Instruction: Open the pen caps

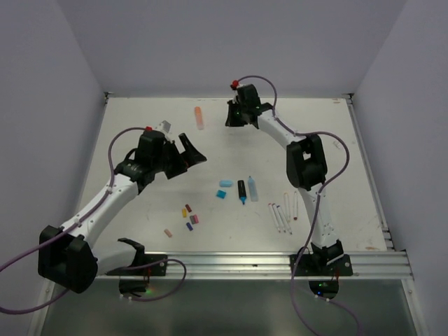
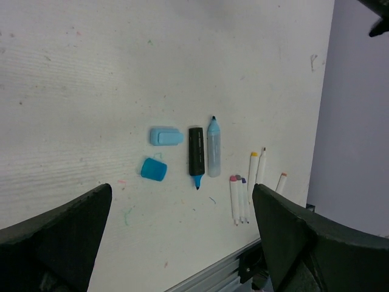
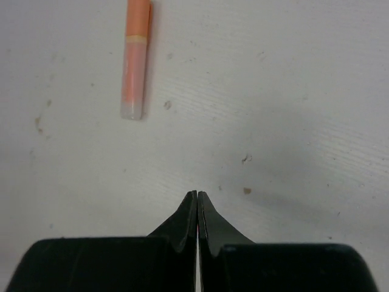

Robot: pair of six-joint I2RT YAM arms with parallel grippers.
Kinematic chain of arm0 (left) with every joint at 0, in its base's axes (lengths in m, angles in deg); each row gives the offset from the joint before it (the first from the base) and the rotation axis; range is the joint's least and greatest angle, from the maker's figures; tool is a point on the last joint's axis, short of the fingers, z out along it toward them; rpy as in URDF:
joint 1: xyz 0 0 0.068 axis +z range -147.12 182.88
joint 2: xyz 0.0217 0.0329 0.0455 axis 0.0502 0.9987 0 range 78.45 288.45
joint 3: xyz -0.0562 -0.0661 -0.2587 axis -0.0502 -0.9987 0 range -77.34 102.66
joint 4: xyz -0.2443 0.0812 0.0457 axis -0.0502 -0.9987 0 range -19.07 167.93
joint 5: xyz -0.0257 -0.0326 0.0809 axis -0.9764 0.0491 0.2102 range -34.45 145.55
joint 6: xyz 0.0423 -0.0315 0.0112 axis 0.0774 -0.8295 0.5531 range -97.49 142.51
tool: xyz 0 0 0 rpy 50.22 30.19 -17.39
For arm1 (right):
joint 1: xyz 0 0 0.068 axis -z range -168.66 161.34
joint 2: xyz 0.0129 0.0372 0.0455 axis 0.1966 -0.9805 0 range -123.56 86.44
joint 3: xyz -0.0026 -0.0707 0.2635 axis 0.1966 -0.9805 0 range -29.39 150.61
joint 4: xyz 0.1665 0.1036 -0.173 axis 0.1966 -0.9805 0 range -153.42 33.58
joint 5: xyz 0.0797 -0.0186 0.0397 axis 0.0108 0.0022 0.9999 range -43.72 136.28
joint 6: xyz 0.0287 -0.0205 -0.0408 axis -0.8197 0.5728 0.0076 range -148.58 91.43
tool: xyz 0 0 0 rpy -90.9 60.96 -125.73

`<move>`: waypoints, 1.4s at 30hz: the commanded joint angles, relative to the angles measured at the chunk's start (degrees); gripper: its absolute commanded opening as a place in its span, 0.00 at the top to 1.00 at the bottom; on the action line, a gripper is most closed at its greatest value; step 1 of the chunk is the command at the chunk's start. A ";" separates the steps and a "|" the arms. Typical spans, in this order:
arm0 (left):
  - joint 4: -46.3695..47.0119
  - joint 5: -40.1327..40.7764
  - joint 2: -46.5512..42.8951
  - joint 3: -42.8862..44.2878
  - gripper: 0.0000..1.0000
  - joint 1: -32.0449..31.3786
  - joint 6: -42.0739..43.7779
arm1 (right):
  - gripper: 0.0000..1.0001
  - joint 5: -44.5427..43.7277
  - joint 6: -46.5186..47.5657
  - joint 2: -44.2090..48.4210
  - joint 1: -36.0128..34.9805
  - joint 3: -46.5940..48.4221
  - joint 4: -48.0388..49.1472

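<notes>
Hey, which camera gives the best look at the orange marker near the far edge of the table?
The right wrist view: the orange marker lies close up at upper left, its cap on. The top view shows the orange marker only as a small sliver. The left wrist view misses it.

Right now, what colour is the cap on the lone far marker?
The cap is orange, clearest in the right wrist view.
</notes>
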 commanded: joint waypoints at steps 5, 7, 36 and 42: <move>-10.20 10.95 -6.33 1.77 0.00 1.24 -2.54 | 0.60 8.97 -2.77 5.16 -0.32 -0.35 7.86; -9.85 12.36 -7.82 1.42 0.00 1.77 -2.01 | 0.50 9.42 -1.20 3.39 -1.28 2.80 7.95; -3.70 27.85 52.53 52.46 0.13 7.39 25.06 | 0.38 -3.41 3.03 36.42 -2.17 -33.55 -2.42; -2.91 26.44 58.96 56.79 0.15 7.31 23.31 | 0.38 -4.73 3.30 39.50 -1.20 -37.33 -2.77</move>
